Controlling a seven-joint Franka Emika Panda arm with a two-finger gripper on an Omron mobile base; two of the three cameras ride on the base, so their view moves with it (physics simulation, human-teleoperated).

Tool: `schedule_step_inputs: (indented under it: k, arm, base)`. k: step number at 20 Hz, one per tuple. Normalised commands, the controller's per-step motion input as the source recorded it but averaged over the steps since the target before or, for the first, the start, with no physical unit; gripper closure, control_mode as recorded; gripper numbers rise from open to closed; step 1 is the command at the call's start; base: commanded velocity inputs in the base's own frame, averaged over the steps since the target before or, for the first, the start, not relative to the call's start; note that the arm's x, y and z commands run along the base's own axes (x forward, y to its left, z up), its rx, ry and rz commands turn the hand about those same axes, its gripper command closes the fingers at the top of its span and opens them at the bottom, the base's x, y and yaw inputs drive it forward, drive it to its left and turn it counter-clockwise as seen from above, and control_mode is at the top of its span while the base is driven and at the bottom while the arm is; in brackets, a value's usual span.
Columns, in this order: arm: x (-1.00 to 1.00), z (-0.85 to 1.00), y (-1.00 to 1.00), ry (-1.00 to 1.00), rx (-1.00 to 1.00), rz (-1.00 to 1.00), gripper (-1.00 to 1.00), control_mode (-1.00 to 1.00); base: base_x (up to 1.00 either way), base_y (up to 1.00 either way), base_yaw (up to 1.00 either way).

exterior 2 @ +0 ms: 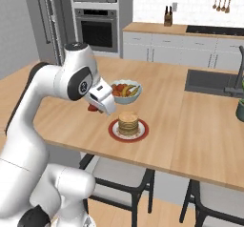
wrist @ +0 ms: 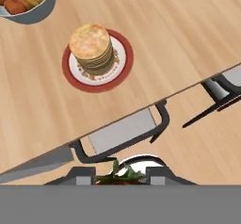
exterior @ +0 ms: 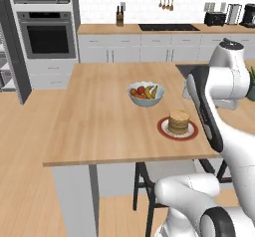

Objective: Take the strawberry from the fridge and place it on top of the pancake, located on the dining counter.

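The strawberry (wrist: pixel 120 178) is mostly cut off: in the hand view only its green leaves and a sliver of red show at the bottom edge, between the two dark fingertips (wrist: pixel 81 175). In the right base view it is a small red patch (exterior 2: pixel 93 108) tucked under the white wrist, half hidden by it. The hand (wrist: pixel 118 177) is clamped on the strawberry, the tips close together with the berry between them.

In the left base view the arm's forearm and elbow cover the bench (exterior: pixel 94 131) to the right of the pancake (exterior: pixel 179 122), and the hand itself is hidden behind them. The fridge (exterior 2: pixel 45 21) stands far beyond the pancake, at the upper left of the right base view, cut off by the frame, its doors easy to make out.

The arm rises from the base, bends at a high elbow and folds back down, so the hand hangs above the bench's near edge, just on the near side of the pancake and a little to its left in the right base view. The hand view looks down on the pancake stack (wrist: pixel 92 48) from above and short of it, with a stool (wrist: pixel 123 132) under the bench edge below.

The pancake sits on its red-rimmed plate (exterior: pixel 163 127) on the bench, with the fruit bowl (exterior: pixel 146 94) just beyond it. The strawberry is held in the air, not yet on the stack.
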Motion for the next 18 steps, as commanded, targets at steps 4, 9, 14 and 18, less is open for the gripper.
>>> schedule_step_inputs:
  k: [4, 9, 14, 18]
  arm:
    - [0.61, -0.65, -0.32, 0.11, 0.02, 0.01, 1.00, -1.00]
    - [0.59, -0.49, -0.32, 0.09, 0.05, 0.00, 1.00, -1.00]
    - [0.55, -0.41, -0.24, 0.10, 0.04, 0.00, 1.00, -1.00]
    - [0.49, -0.34, -0.13, 0.06, 0.02, 0.00, 1.00, -1.00]
  base:
    - [0.00, 0.00, 0.00]
    - [0.00, 0.00, 0.00]
    - [0.00, 0.00, 0.00]
    - [0.00, 0.00, 0.00]
